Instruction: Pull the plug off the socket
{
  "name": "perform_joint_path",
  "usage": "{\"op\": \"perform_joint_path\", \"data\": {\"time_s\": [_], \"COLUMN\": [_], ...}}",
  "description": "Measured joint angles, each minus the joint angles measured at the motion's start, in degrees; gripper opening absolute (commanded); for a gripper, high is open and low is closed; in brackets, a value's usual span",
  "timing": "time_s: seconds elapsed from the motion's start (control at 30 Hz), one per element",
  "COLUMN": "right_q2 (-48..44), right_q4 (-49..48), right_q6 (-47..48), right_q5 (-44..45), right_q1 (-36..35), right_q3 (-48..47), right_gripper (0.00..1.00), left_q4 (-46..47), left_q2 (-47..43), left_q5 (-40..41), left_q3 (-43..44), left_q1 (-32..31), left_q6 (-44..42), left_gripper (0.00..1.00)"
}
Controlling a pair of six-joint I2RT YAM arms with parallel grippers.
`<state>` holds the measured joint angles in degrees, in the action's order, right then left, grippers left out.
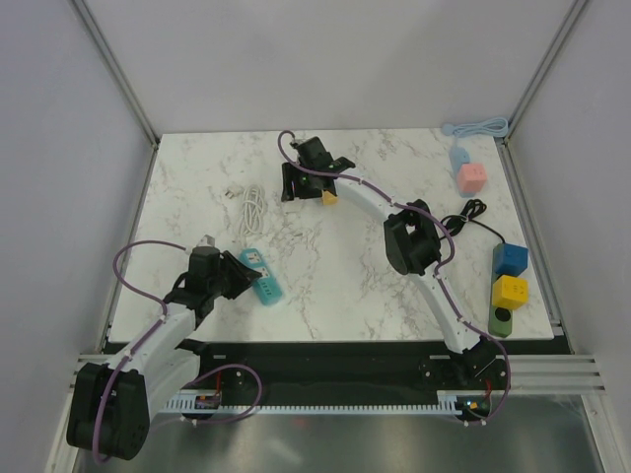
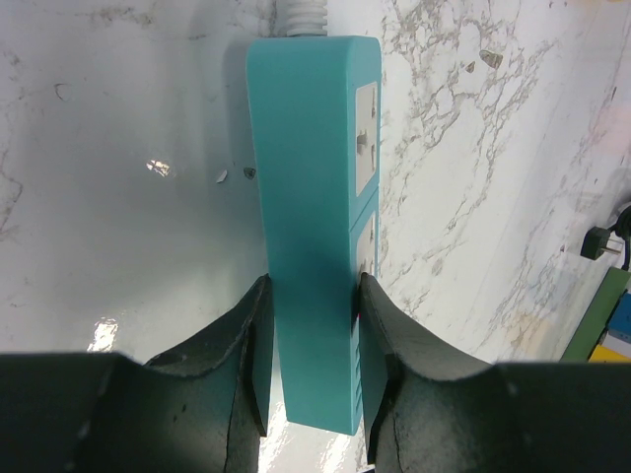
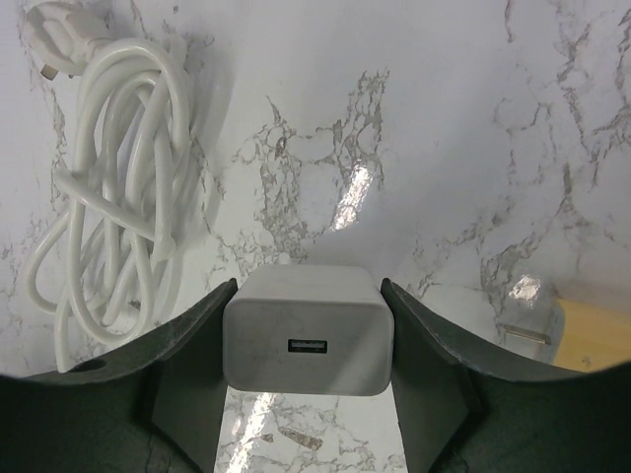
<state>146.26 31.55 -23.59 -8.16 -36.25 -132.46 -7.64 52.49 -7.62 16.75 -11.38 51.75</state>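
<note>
A teal power strip (image 1: 260,277) lies on the marble table at the near left. My left gripper (image 1: 233,277) is shut on its middle; in the left wrist view both fingers press the sides of the strip (image 2: 311,187), with the gripper (image 2: 313,288) around it. The two sockets (image 2: 365,138) that show hold no plug. My right gripper (image 1: 297,183) is far back at mid-table, apart from the strip. In the right wrist view it (image 3: 308,288) is open around a white USB charger plug (image 3: 308,330).
A coiled white cable (image 1: 253,207) lies left of the right gripper, and also shows in the right wrist view (image 3: 108,197). A small yellow block (image 1: 329,196) sits beside that gripper. Pink (image 1: 472,177), blue (image 1: 511,259) and yellow (image 1: 510,292) blocks and a black cable (image 1: 468,212) are at the right.
</note>
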Motion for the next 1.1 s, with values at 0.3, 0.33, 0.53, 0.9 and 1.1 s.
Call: {"op": "perform_joint_path", "data": {"time_s": [0.3, 0.33, 0.53, 0.9, 1.1], "right_q2": [0.02, 0.02, -0.48, -15.13, -22.18], "right_q4": [-1.25, -1.29, -1.64, -2.54, -5.95], "right_q6": [-0.46, -0.42, 0.04, 0.9, 0.81], "right_q5": [0.02, 0.02, 1.03, 2.51, 3.98], "right_q1": [0.44, 0.52, 1.07, 0.26, -2.14], "right_q3": [-2.03, -2.34, -2.97, 14.38, 26.82], "right_gripper": [0.96, 0.98, 0.98, 0.91, 0.73], "left_q4": [-0.02, -0.02, -0.07, -4.7, -12.79], "left_q2": [0.0, 0.0, -0.07, -2.97, -7.13], "left_q5": [-0.09, -0.11, -0.17, -0.17, 0.63], "left_q3": [0.0, 0.0, 0.0, 0.0, 0.0], "left_q1": [0.04, 0.04, 0.04, 0.07, 0.07], "left_q6": [0.0, 0.0, 0.0, -0.22, -0.15], "left_gripper": [0.02, 0.02, 0.02, 0.62, 0.74]}}
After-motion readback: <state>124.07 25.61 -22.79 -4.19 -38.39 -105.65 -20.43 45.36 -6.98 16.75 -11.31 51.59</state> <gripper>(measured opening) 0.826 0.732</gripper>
